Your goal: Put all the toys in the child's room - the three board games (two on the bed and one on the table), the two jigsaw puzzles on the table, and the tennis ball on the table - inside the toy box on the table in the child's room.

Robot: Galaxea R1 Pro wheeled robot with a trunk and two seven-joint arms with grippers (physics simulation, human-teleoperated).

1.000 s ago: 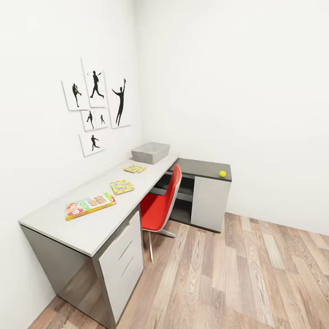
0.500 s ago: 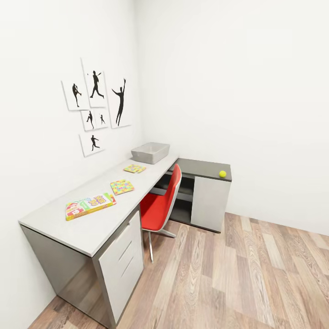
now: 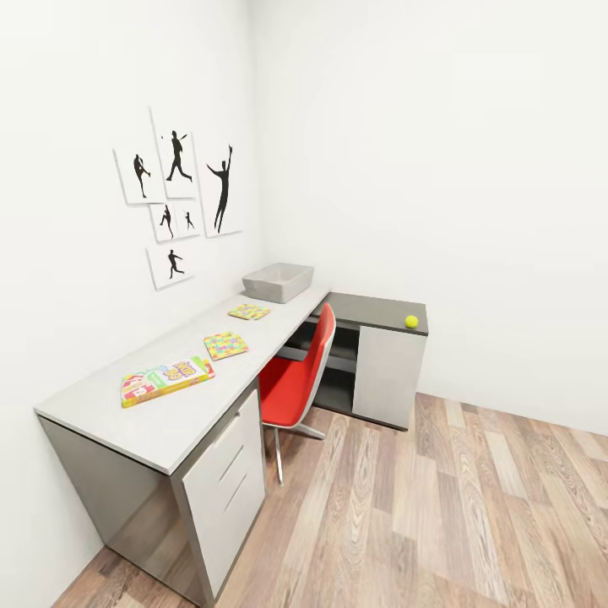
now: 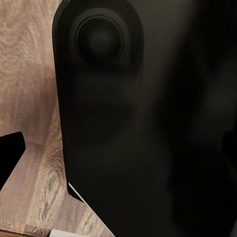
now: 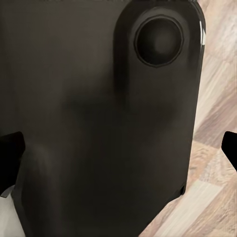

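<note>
1. Standing along the left wall, a long L-shaped desk with a pale grey top [image 3: 181, 414] holds a light grey sloped bin [image 3: 278, 281] at its far end.
2. Two thin multicolour puzzle boards [image 3: 225, 344] [image 3: 249, 312] and a colourful flat game box [image 3: 165, 380] lie on the pale top.
3. A small yellow-green ball [image 3: 411, 321] sits on the dark corner section.
4. Whether either gripper's fingers are apart or together cannot be told.

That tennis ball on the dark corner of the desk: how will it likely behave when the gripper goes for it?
The tennis ball is round and sits near the table's dark front edge, so a nudge would probably roll it off. It looks small, so likely light. A centred pinch seems safest.
</note>
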